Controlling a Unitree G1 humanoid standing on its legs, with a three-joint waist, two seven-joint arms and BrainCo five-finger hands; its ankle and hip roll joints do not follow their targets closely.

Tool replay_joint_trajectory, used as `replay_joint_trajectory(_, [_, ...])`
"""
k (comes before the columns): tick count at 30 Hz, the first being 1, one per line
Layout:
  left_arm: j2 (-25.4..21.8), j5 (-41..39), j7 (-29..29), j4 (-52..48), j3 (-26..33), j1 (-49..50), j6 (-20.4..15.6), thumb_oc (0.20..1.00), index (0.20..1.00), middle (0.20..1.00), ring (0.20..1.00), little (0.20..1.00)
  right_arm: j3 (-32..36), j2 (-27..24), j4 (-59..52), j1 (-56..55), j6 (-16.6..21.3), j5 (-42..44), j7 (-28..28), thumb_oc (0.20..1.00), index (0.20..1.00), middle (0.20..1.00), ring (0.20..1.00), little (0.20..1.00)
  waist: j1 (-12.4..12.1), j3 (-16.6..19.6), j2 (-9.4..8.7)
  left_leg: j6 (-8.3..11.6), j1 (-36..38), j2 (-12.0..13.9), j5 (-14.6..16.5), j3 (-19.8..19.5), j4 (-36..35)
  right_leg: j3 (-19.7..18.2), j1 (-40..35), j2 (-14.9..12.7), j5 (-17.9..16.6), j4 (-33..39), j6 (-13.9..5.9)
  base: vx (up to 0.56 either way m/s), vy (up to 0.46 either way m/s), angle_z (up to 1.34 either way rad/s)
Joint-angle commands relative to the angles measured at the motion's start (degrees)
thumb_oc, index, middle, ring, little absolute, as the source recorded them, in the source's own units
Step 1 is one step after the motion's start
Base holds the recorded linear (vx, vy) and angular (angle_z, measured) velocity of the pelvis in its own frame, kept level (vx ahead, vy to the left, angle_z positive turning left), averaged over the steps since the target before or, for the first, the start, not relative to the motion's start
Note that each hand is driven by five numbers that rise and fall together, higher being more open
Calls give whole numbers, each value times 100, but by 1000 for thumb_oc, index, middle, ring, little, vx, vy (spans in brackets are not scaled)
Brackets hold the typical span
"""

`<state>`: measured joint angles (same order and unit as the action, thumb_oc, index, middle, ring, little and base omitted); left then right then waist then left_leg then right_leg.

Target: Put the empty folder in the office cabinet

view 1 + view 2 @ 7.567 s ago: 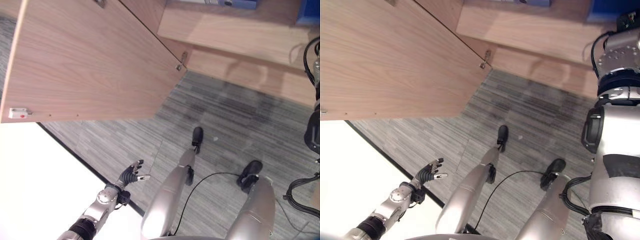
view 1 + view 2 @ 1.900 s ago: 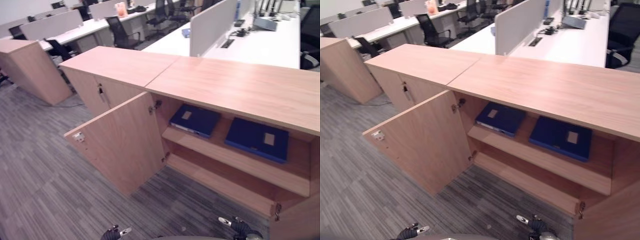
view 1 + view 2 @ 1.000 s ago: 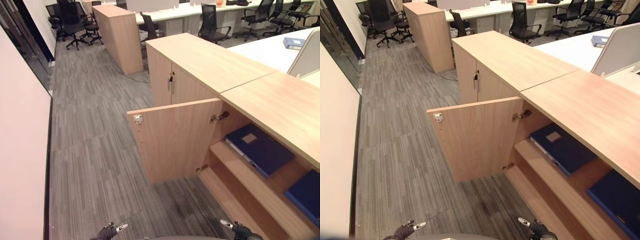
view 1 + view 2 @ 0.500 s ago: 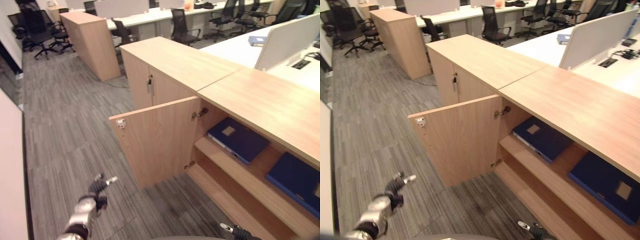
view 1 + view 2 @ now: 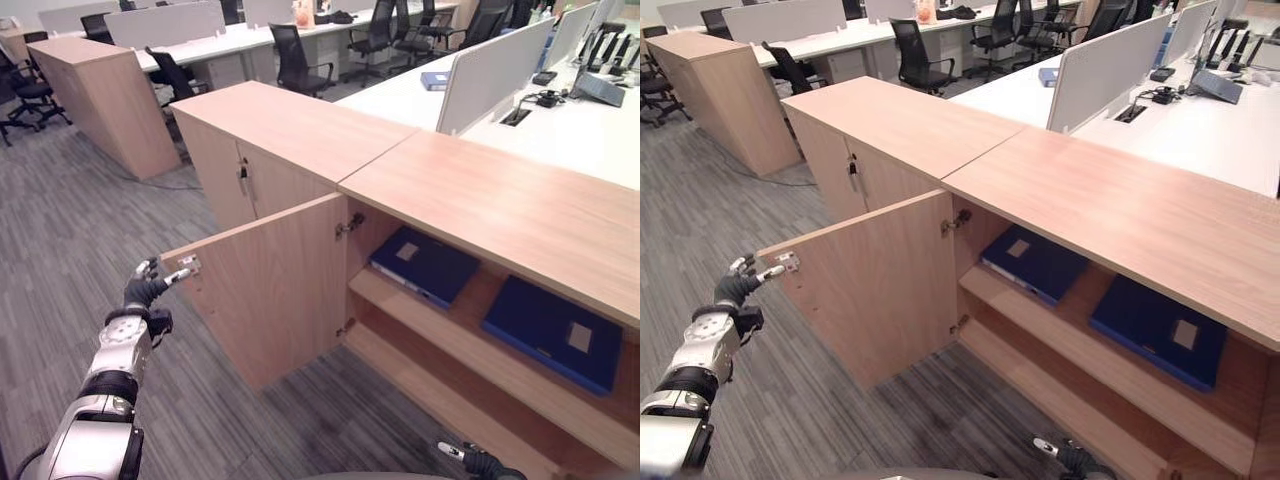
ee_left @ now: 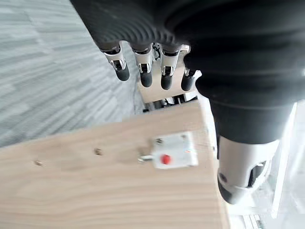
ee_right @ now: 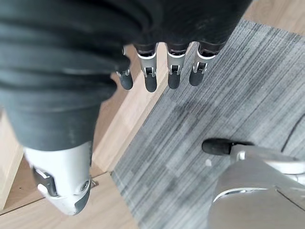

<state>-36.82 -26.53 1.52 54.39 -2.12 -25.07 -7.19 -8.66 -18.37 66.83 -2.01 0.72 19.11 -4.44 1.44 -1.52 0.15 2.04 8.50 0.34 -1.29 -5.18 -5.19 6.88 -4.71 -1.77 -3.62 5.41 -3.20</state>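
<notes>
The light wooden cabinet door [image 5: 270, 290] stands swung out over the grey striped carpet [image 5: 60, 240], leaving the cabinet's front open. On the upper wooden shelf [image 5: 470, 345] two dark blue flat folders [image 5: 425, 265] [image 5: 550, 332] lie apart, with a bare strip between them. The lower shelf [image 5: 1060, 405] lies bare. The left hand [image 5: 150, 287] hovers relaxed at the door's outer edge, beside its small white latch with a red dot [image 6: 172, 151].

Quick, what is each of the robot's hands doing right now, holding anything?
Left hand: open, fingers straight, holding nothing, at the free edge of the open cabinet door.
Right hand: open, fingers straight, holding nothing, low by the cabinet.
</notes>
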Motion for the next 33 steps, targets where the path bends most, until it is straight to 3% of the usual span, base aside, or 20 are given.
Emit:
replay_joint_trajectory(1, [-433, -198, -56, 401, 17, -655, -318, 1000, 1000, 1000, 1000, 1000, -248, -86, -373, 51, 166, 172, -46, 1000, 1000, 1000, 1000, 1000, 79, 54, -138, 510, -55, 327, 380, 123, 19, 53, -247, -537, 407, -169, -825, 3, 34, -14])
replay_joint_trajectory(11, [-536, -150, -187, 663, -313, -1303, -316, 1000, 1000, 1000, 1000, 1000, -312, -3, -398, -92, 185, 197, -71, 1000, 1000, 1000, 1000, 1000, 245, 63, -434, 535, 18, 427, 472, 357, 19, -143, -171, -507, 332, -120, -884, 11, 6, -12])
replay_joint_trajectory(20, [-205, -52, -298, 621, -462, -1238, -303, 1000, 1000, 1000, 1000, 1000, -314, 36, -343, -48, 188, 197, -58, 1000, 1000, 1000, 1000, 1000, 272, 40, -518, 527, 23, 448, 498, 434, 19, -235, -114, -505, 283, -105, -890, 0, 3, -2])
replay_joint_trajectory(25, [153, 75, -410, 345, -616, -897, -288, 1000, 1000, 1000, 1000, 1000, -353, 74, -368, -47, 179, 139, -67, 1000, 1000, 1000, 1000, 1000, 240, -2, -529, 510, 28, 432, 504, 435, 19, -234, -119, -520, 273, -104, -880, 1, 2, -1])
replay_joint_trajectory(30, [908, 274, -606, -872, -931, 168, -271, 1000, 1000, 1000, 1000, 1000, -192, 95, -405, -27, 163, 60, -45, 1000, 1000, 1000, 1000, 1000, 109, -90, -454, 467, 13, 379, 500, 348, 19, -113, -182, -559, 299, -120, -853, -1, 4, 1])
replay_joint_trajectory(33, [1081, 270, -760, -1350, -1037, 653, -242, 1000, 1000, 1000, 1000, 1000, -95, 106, -409, -47, 139, 43, -59, 1000, 1000, 1000, 1000, 1000, 57, -119, -401, 448, 8, 350, 496, 304, 19, -70, -209, -579, 302, -134, -841, -7, 18, 8])
